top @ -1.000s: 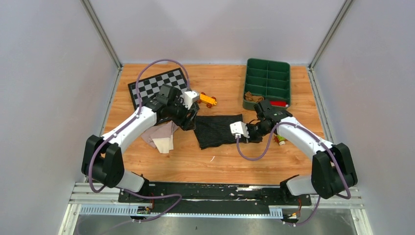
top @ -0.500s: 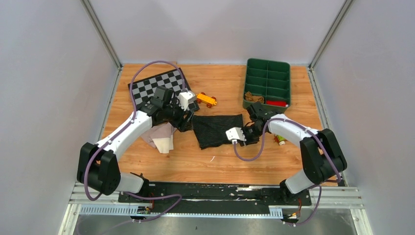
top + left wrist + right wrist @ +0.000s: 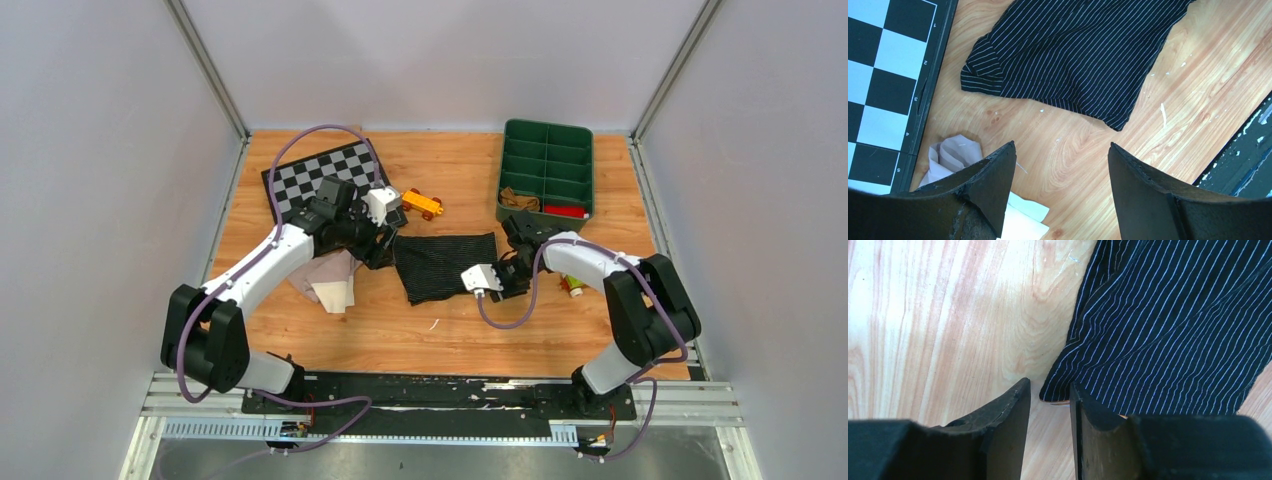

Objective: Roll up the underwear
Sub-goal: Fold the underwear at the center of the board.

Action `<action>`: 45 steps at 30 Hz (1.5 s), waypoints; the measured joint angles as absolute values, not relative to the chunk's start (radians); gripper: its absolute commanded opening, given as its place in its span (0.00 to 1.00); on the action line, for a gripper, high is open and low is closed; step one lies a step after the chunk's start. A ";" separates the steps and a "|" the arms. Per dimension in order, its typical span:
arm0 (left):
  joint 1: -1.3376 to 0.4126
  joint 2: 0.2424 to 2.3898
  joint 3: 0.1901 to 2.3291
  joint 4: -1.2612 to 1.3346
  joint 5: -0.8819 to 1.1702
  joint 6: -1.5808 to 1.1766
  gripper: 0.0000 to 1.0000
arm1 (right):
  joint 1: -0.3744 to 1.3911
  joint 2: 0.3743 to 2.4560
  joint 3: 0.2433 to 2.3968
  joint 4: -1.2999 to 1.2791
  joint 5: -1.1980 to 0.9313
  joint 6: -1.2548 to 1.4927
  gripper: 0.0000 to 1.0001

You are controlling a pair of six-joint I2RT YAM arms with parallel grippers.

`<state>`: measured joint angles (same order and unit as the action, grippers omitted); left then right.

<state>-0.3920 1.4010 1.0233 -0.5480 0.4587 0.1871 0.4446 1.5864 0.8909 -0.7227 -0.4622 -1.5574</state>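
The right gripper is hovering low over the light wooden surface, jaws narrowly parted at a corner of the black pinstriped cloth underwear, which is lying flat mid-surface. The left gripper is hanging at its left edge, jaws wide and gripping nothing, beside the crumpled pale pink-beige cloth underwear.

1 fixed camera looks down from above and behind the 2 arms, taking in the whole worktop. The left wrist camera looks down from close above the worktop, beside the mat edge. The right wrist camera sits nearer still to the worktop. All 3 views share the black underwear.
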 measured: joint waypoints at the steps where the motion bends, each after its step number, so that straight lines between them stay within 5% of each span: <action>1: -0.392 1.402 1.023 -0.548 0.459 0.188 0.75 | 0.445 1.591 0.891 -0.721 -0.463 -1.563 0.35; 5: -0.392 1.410 1.024 -0.554 0.469 0.218 0.73 | 0.445 1.596 0.889 -0.711 -0.456 -1.572 0.26; 7: -0.391 1.411 1.024 -0.567 0.477 0.265 0.73 | 0.445 1.596 0.883 -0.689 -0.448 -1.573 0.07; 9: -0.391 1.409 1.019 -0.566 0.480 0.324 0.73 | 0.445 1.600 0.881 -0.662 -0.439 -1.579 0.00; 24: -0.506 1.311 0.846 -0.553 0.507 0.759 0.67 | 0.432 1.756 1.085 -0.901 -0.570 -1.347 0.00; 32: -0.665 1.398 0.835 -0.488 0.532 0.838 0.63 | 0.416 1.763 1.085 -0.911 -0.592 -1.284 0.00; 45: -0.673 1.469 0.861 -0.490 0.533 0.907 0.62 | 0.394 1.764 1.074 -0.897 -0.615 -1.264 0.00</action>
